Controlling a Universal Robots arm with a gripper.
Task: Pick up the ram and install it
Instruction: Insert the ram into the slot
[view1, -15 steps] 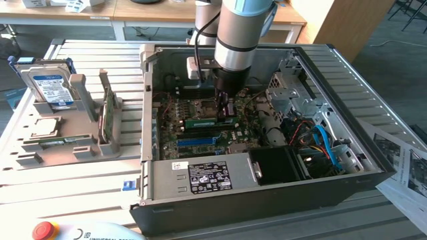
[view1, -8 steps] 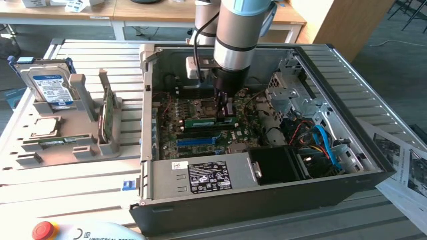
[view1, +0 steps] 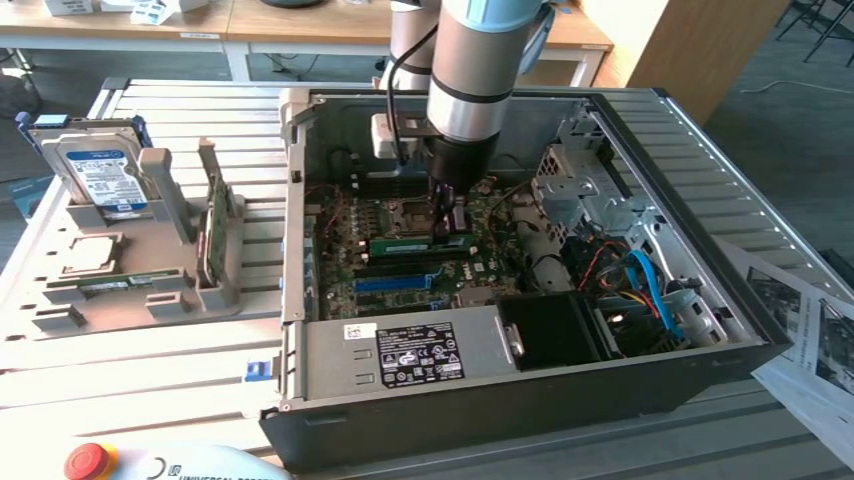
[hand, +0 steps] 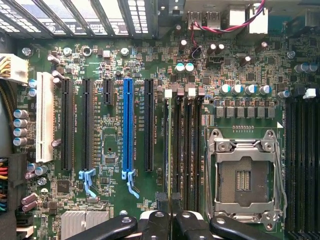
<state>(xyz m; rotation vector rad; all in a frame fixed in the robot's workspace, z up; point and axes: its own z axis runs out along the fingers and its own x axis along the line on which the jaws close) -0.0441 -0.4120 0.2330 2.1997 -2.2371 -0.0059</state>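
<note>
The open computer case lies on its side, presumably so the robot arm can reach straight down to the motherboard. The gripper is pinched narrow on the ram. It holds the stick edge-down along the memory slots beside the CPU socket, seemingly lined up for seating. The pendant reads "UNIVERSAL"; the power supply sticker is illegible.

open computer case sits on the table, parts tray with a hard drive off to the exterior view's left. inside, motherboard lies flat, power supply at the near end, drive cage on the exterior view's right. ram stands on edge beside the cpu socket, right under the gripper.
</note>
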